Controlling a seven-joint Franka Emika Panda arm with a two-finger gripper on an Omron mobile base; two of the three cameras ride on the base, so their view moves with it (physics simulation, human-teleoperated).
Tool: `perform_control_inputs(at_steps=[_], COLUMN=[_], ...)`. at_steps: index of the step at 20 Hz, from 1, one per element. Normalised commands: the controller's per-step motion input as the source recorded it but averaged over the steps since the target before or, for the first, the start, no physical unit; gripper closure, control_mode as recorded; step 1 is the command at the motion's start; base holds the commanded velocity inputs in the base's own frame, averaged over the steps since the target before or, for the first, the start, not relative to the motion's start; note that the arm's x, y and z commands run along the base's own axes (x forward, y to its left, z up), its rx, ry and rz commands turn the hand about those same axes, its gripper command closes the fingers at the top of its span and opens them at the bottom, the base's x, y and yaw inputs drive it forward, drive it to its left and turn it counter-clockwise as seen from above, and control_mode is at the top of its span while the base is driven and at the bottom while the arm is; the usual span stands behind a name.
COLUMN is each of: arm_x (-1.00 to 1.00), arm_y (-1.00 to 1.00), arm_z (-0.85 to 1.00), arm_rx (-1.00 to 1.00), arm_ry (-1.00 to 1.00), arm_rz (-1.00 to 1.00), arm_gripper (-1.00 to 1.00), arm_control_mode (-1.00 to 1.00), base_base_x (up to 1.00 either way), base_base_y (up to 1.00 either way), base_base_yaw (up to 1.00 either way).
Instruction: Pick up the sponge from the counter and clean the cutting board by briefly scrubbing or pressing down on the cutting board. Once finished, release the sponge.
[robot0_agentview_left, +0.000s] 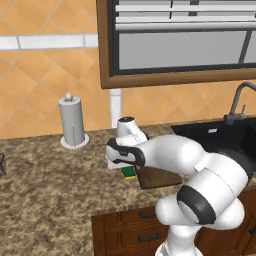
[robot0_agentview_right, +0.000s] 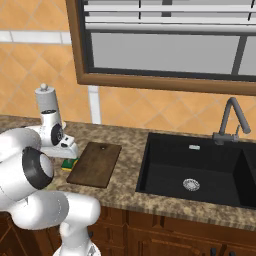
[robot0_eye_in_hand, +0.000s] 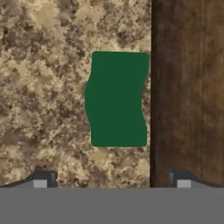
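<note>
The sponge (robot0_eye_in_hand: 117, 98) lies green side up on the counter (robot0_eye_in_hand: 43, 87), its long edge close beside the cutting board (robot0_eye_in_hand: 188, 87). My gripper (robot0_eye_in_hand: 112, 183) hangs straight above the sponge, open, its two fingertips (robot0_eye_in_hand: 41, 181) spread wider than the sponge and holding nothing. In the left base view the sponge (robot0_agentview_left: 129, 172) peeks out under my hand at the left end of the dark-brown cutting board (robot0_agentview_left: 157, 177). The right base view shows the sponge (robot0_agentview_right: 69, 163) as a green and yellow corner against the cutting board (robot0_agentview_right: 95, 163), which has a small hole near its far edge.
A paper towel holder (robot0_agentview_left: 73, 122) stands at the back of the counter (robot0_agentview_left: 50, 175), left of my hand. The black sink (robot0_agentview_right: 195, 170) with its faucet (robot0_agentview_right: 232, 120) lies right of the board. A window hangs above, and wooden drawers front the counter.
</note>
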Motion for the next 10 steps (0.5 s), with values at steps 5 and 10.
perform_control_inputs(at_steps=[5, 10], arm_x=[0.32, 0.22], arm_y=[0.0, 0.0], arm_z=[-0.55, -0.13], arm_rx=[-0.04, 0.0], arm_ry=[0.0, 0.0], arm_rz=[0.0, 0.0], arm_gripper=[-1.0, -1.0], arm_control_mode=[-1.0, -1.0], base_base_x=[0.0, 0.0], base_base_y=[0.0, 0.0], base_base_yaw=[0.0, 0.0])
